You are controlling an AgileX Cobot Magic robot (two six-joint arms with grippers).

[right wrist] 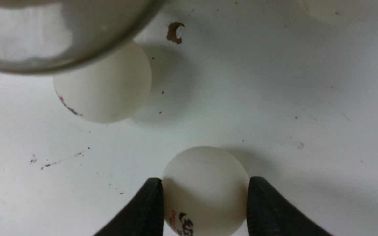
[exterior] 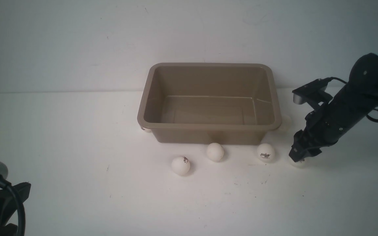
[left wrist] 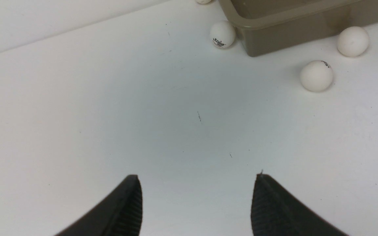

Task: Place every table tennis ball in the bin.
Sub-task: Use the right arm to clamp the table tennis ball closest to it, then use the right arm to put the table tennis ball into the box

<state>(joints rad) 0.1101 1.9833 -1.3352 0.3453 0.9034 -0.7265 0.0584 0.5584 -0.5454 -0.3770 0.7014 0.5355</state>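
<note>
left jaws spread apart; right jaws clenched on table tennis ball [right wrist: 205,183]; ball near bin [exterior: 208,127]

No print fully readable, dark block-letter logo on the logo ball [exterior: 266,152] in front of the bin [exterior: 208,126], blurred, black and red lettering on the gripped ball [right wrist: 205,193], cut off at the picture's edge, tiny dark logo on the corner ball [left wrist: 222,34], illegible

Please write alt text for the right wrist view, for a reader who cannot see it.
The right gripper is shut on a white table tennis ball with a dark logo, on the white table. A second ball lies beyond it, close to a rounded corner of the bin.
</note>
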